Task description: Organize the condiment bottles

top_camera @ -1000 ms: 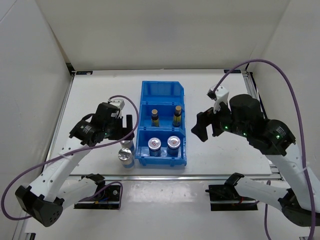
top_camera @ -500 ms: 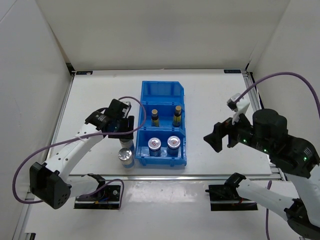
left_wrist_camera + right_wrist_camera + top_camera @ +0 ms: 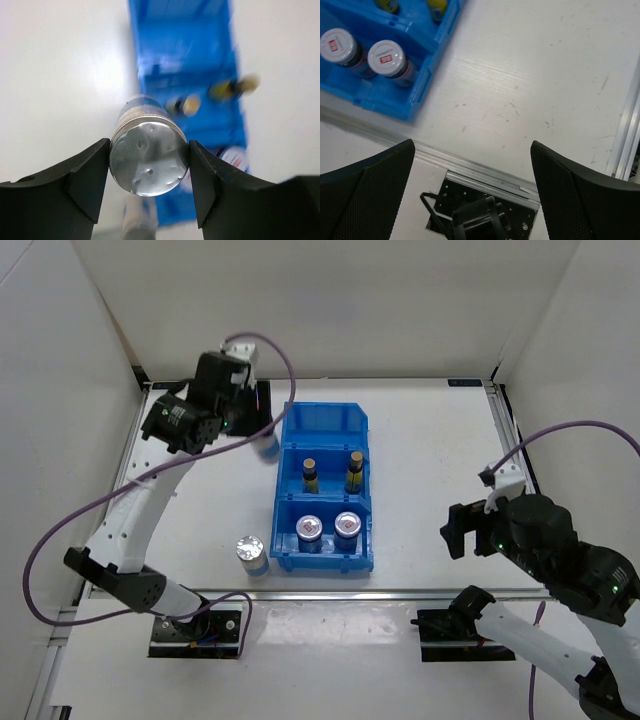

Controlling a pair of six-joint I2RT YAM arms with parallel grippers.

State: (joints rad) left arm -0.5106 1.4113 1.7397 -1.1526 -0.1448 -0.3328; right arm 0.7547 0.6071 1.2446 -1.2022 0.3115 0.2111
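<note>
My left gripper (image 3: 263, 430) is shut on a silver-capped shaker (image 3: 268, 447), held in the air beside the far left corner of the blue bin (image 3: 283, 483). In the left wrist view the black fingers (image 3: 87, 175) press both sides of the shaker's cap (image 3: 148, 157). A second shaker (image 3: 250, 553) stands on the table left of the bin's near corner. Two amber bottles (image 3: 310, 475) (image 3: 353, 472) stand in the middle compartment, two red-and-white jars (image 3: 309, 532) (image 3: 346, 530) in the near one. My right gripper (image 3: 465, 530) hangs open to the bin's right, over the table.
The bin's far compartment (image 3: 325, 425) holds nothing. White walls close in the table on three sides. A metal rail (image 3: 520, 182) runs along the near edge, and black mounts (image 3: 445, 635) sit below it. The right wrist view shows the jars (image 3: 386, 56) at its upper left.
My left gripper shut on one of the two shakers beside the bin's near left corner and carried it up and toward the far side. The right arm drew back to the right and nearer.
</note>
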